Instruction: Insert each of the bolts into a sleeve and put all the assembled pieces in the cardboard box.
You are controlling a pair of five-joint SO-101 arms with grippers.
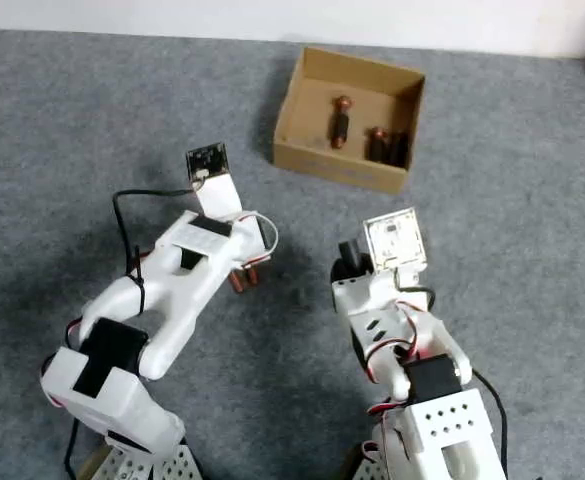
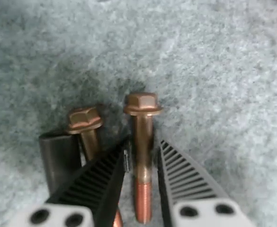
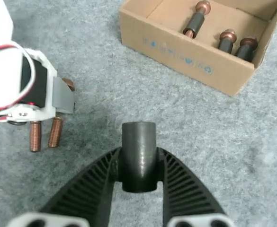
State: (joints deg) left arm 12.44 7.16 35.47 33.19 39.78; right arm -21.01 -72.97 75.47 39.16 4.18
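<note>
A copper bolt (image 2: 143, 137) lies on the grey carpet between the fingers of my left gripper (image 2: 143, 146), which is open with narrow gaps on both sides of the shaft. A second bolt (image 2: 84, 124) lies beside it, next to a dark sleeve (image 2: 58, 158). Both bolts (image 1: 244, 278) poke out from under the left gripper in the high view, and their threaded ends (image 3: 44, 136) are in the right wrist view. My right gripper (image 3: 138, 152) is shut on an upright black sleeve (image 3: 138, 156) well above the carpet. The cardboard box (image 1: 340, 170) at the far side holds three assembled pieces (image 3: 226, 40).
The box's near wall (image 3: 190, 52) stands a short way beyond the right gripper. The left arm's white body (image 3: 15, 85) is a short way to the left of the held sleeve. Open carpet (image 1: 292, 300) lies between the two arms.
</note>
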